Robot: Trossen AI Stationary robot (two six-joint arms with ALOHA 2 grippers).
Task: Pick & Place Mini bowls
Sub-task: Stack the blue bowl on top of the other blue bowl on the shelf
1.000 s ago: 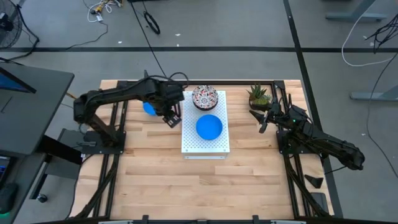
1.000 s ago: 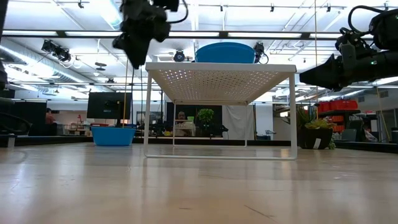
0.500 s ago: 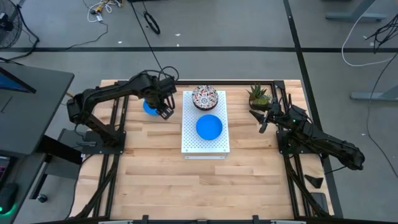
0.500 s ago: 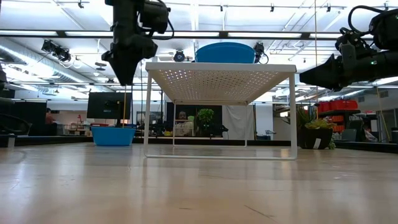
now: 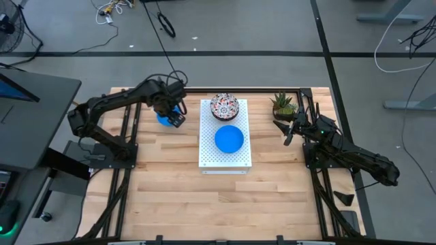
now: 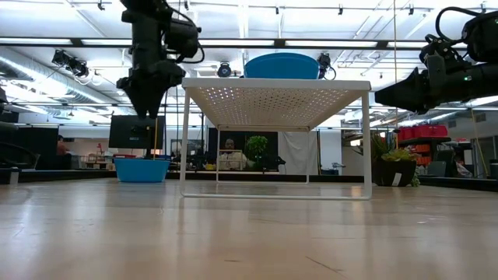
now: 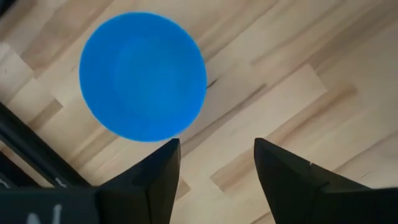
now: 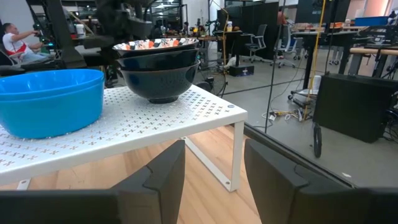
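One plain blue mini bowl (image 5: 162, 118) (image 7: 143, 74) (image 6: 142, 169) rests by its base on the wooden table, left of the white perforated shelf (image 5: 225, 160). My left gripper (image 5: 176, 117) (image 6: 146, 110) (image 7: 216, 155) hovers open above this bowl's near-right rim, pointing down and touching nothing. On the shelf sit stacked blue bowls (image 5: 229, 138) (image 8: 50, 99) and stacked floral bowls (image 5: 225, 107) (image 8: 158, 65), which are dark outside. My right gripper (image 5: 285, 129) (image 8: 214, 165) waits open to the right of the shelf, aimed at it.
A small spiky green potted plant (image 5: 283, 104) stands at the far right of the table, just beyond my right gripper. Dark frame rails (image 5: 129, 136) run along both table sides. Bare wood (image 5: 225, 204) lies on the near side of the shelf.
My left gripper has moved from the shelf's left edge toward the table's left and far side. It has also come down over the blue bowl on the table. The bowls and my right arm have stayed put.
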